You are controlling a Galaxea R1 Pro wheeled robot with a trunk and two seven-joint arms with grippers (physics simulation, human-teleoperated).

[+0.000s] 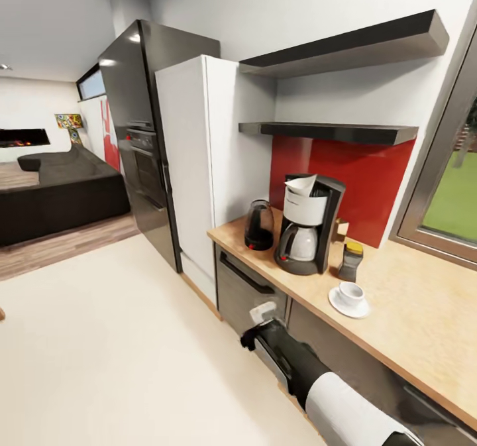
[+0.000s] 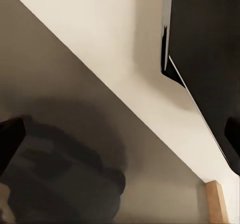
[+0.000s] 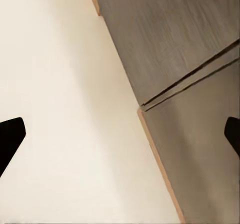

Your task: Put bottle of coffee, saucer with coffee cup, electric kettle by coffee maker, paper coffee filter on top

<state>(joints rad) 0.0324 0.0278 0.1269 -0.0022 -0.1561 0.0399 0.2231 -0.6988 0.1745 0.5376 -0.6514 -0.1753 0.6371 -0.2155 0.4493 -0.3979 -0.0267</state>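
On the tabletop (image 1: 411, 313), against the red backsplash: the whole coffee station is sitting grouped.
Coffee maker (image 1: 309, 224): standing upright, carafe in place.
Paper coffee filter (image 1: 301, 184): resting on top of the coffee maker.
Electric kettle (image 1: 259, 225): standing just beside the maker, on the refrigerator side.
Bottle of coffee (image 1: 350, 260): upright, just beside the maker on the window side.
Saucer (image 1: 348, 303): lying near the bottle, toward the tabletop's front edge; coffee cup (image 1: 351, 293) sitting on it.
Shelves: I am seeing nothing on their visible edges.
Right arm (image 1: 311, 373): I am holding it low in front of the cabinet fronts, below the tabletop edge.
Right end effector (image 3: 120, 136): fingers spread apart, nothing between them, pointing at floor and cabinet base.
Left end effector (image 2: 120, 139): fingers apart, empty, pointing at floor.
Key relation: every item is lying above and ahead-right of my right end effector; my right arm is the nearer.
Judgement: the arrangement is looking complete.
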